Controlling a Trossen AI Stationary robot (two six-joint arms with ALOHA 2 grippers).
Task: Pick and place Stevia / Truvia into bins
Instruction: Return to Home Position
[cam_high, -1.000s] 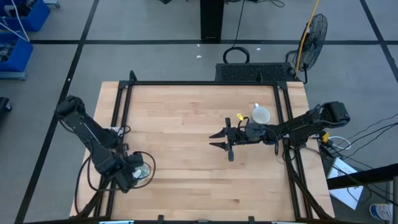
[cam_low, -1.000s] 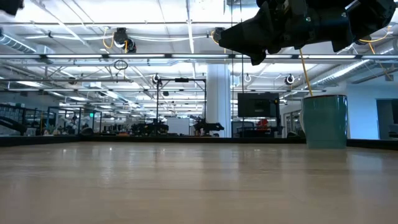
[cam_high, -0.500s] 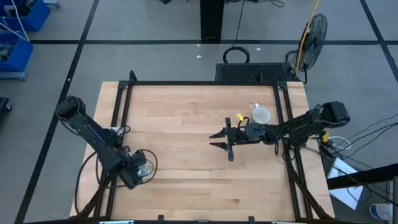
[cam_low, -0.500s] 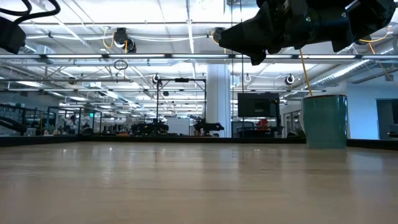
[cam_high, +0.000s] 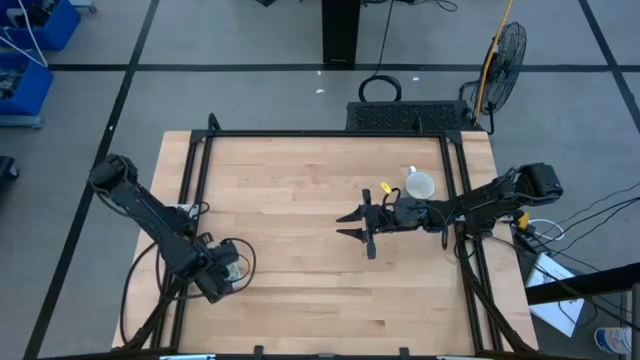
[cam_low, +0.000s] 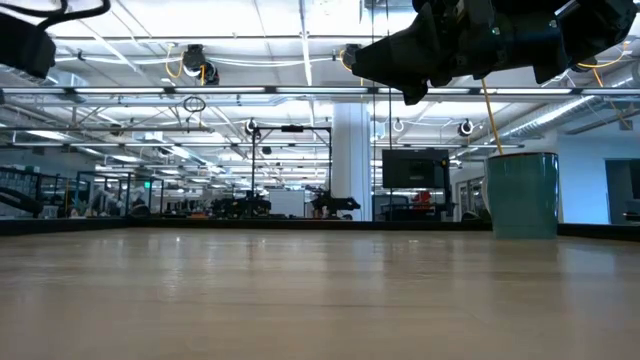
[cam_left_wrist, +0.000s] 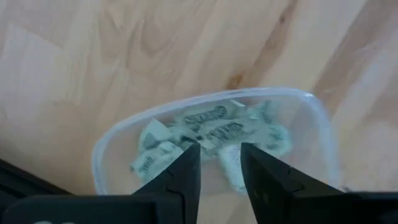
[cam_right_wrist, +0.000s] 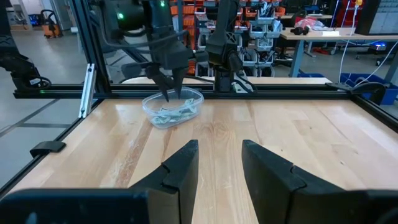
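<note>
Where the tub (cam_left_wrist: 314, 143) stands at the near left corner of the table (cam_high: 300, 180), the green-and-white packets (cam_left_wrist: 211, 134) lie heaped inside it, crumpled over one another on its floor. The left gripper (cam_left_wrist: 219, 149) hangs straight above the heap, pointing down into the tub, its jaws a little apart with nothing between them. It does not appear to touch the packets or the rim. Well apart, towards the right half of the table, the right gripper (cam_high: 346, 225) hovers above bare wood, its jaws spread and empty, aimed across the table at the tub. A mug (cam_high: 420, 185) stands near the table's right edge, just beside the right arm.
</note>
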